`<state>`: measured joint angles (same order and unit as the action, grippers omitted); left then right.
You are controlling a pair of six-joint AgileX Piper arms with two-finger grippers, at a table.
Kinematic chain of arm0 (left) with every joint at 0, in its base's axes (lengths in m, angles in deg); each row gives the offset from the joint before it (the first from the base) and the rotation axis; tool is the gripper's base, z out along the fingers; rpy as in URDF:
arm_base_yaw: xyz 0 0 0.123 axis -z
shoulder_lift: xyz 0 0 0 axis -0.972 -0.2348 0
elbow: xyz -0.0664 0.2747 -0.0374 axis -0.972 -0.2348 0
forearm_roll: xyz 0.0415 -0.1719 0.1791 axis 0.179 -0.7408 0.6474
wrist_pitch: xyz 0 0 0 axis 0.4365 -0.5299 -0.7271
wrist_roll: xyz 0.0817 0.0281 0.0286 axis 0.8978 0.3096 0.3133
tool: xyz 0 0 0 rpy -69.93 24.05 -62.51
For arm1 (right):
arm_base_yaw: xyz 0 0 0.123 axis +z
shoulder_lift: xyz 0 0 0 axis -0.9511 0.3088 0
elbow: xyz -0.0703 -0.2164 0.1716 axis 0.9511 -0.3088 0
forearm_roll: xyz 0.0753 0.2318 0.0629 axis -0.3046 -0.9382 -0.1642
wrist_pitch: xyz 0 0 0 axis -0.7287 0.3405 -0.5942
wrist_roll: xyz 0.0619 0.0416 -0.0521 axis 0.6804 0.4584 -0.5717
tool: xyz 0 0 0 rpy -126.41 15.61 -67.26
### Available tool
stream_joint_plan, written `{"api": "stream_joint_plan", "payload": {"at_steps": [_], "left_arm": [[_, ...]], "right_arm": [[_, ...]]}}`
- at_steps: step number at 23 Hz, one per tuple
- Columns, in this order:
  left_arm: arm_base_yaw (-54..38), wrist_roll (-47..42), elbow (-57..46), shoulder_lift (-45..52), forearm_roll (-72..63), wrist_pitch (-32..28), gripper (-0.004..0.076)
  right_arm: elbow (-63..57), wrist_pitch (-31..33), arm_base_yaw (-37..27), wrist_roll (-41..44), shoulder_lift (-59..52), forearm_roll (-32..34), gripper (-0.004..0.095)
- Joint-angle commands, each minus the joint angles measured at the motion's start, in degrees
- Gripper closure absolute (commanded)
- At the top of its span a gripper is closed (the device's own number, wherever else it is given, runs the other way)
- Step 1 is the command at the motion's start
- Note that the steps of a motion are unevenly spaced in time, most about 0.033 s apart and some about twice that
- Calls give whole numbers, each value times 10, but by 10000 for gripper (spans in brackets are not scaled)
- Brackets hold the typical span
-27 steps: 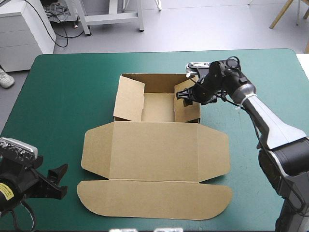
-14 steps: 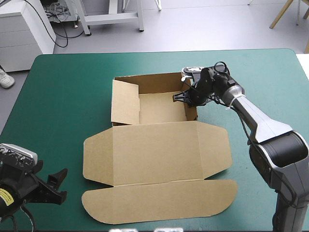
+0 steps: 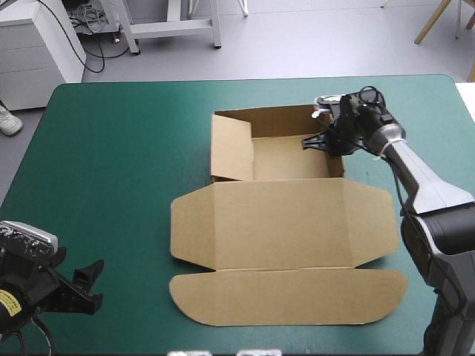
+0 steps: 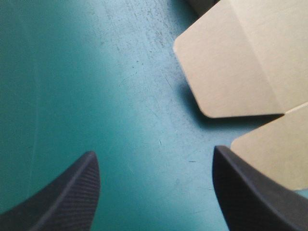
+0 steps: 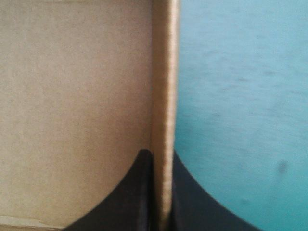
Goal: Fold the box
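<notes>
High view shows the box point(image 3: 289, 157) lying right of the middle of the teal-green tabletop point(image 3: 111, 163), partly built. At its far end a tray stands. The far wall point(image 3: 260, 113) and the left wall point(image 3: 231, 152) are raised, the left one leaning a little inward, and the right wall point(image 5: 165, 86) is upright too. The right tool point(image 3: 320, 141) is clamped on that right wall, one black finger inside the tray and one outside, as the right wrist view makes plain. The lid point(image 3: 282, 222) lies flat toward the near edge, its side flaps and long near flap spread out. The left tool point(image 3: 82, 285) hovers over bare tabletop at the near left corner, fingers apart, holding nothing, well apart from the box. By the look of it the tray is roughly formed. Whether its walls are tucked fast cannot be told, and settling the left wall seems to remain.
</notes>
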<state>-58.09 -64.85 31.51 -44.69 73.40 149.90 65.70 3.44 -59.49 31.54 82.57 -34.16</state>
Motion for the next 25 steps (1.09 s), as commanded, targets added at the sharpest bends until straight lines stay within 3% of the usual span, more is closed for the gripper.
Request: {"api": "stream_joint_plan", "payload": {"at_steps": [1,8,13,21,23,25], "left_arm": [[3,-1,11,-3,-2,-30,252],[3,-1,11,-3,-2,-29,252],[3,-1,11,-3,-2,-11,252],[3,-1,11,-3,-2,-8,252],[3,-1,11,-3,0,-8,252],[3,-1,11,-3,0,-8,252]], "right_arm": [[14,36,-54,-26,-52,80,912],[14,40,-172,-51,-82,89,921],[-4,18,-292,-64,-91,70,927],[-68,-36,-349,-111,-86,30,924],[-68,-39,-349,-124,-81,22,875],[-68,-51,-349,-132,-81,-3,697]]}}
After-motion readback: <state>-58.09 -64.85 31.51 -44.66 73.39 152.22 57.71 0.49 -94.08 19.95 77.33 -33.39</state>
